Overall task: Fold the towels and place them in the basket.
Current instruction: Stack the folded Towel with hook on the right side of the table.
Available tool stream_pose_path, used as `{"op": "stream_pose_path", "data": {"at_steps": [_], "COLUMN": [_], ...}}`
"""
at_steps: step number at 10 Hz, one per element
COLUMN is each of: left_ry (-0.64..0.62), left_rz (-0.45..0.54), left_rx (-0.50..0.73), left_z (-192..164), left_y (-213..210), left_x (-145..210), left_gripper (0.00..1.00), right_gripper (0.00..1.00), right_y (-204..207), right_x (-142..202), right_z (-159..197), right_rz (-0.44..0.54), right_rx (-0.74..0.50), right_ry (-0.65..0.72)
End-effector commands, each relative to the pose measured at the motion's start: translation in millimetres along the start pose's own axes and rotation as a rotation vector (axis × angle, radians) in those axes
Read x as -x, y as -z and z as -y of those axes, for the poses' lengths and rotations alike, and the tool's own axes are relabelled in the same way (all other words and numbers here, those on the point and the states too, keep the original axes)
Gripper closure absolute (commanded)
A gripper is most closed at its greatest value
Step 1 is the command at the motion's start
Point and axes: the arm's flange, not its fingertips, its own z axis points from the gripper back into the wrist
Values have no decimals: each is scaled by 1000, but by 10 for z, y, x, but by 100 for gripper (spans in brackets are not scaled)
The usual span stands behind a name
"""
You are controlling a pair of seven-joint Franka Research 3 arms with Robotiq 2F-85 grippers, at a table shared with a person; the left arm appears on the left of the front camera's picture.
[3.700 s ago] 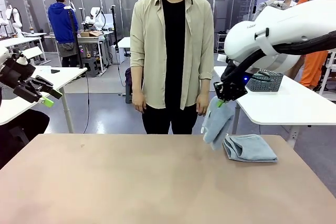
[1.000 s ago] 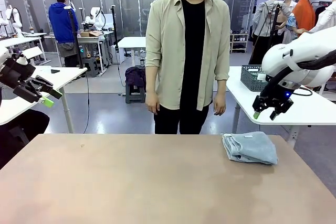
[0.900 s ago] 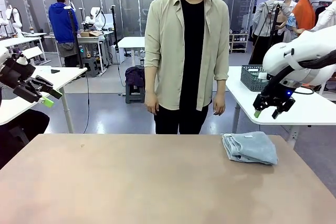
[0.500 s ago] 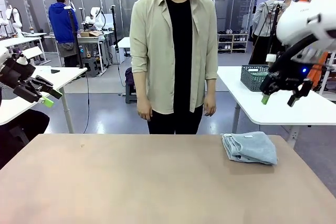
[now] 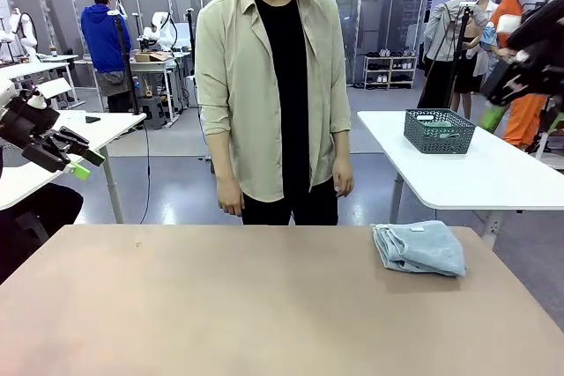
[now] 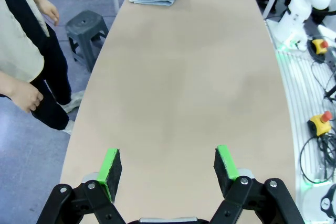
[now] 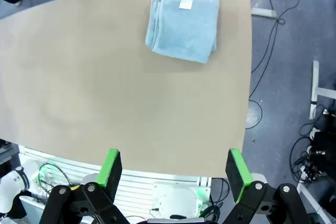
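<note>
Towel (image 5: 419,247) lies folded; both jaws gape empty.

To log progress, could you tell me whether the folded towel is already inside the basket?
No, the folded towel lies on the brown table, while the basket stands on the white table behind.

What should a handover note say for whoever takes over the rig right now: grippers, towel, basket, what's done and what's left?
Left gripper: open, empty, held off the table's left side.
Right gripper: open, empty, raised high over the table's right side.
Towels: a folded pale blue stack lies at the far right corner of the brown table, loop and tag showing in the right wrist view.
Basket: on the white side table behind, not on the work table.
Person: stands at the far side, hands down.
Done: folding appears finished.
Left: get the folded stack into the basket.
</note>
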Motion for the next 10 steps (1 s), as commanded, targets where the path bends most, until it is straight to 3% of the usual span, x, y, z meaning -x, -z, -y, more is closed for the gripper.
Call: {"op": "stream_pose_path", "data": {"at_steps": [1, 3, 8, 10], "left_ry": [-1, -1, -1, -1], "left_rz": [-15, -15, -15, -15], "left_rx": [-4, -4, -4, -4], "left_z": [15, 15, 15, 15], "left_y": [-15, -15, -15, -15], "left_x": [-17, -17, -17, -17], "left_gripper": [10, 10, 10, 10], "right_gripper": [0, 0, 0, 0], "right_y": [-161, -351, -170, -109], "right_x": [202, 368, 369, 396], "right_z": [-108, -242, -48, -83], "right_rz": [-6, -5, -88, -55], "right_rx": [-6, 3, -20, -38], "right_ry": [-25, -63, -45, -78]}}
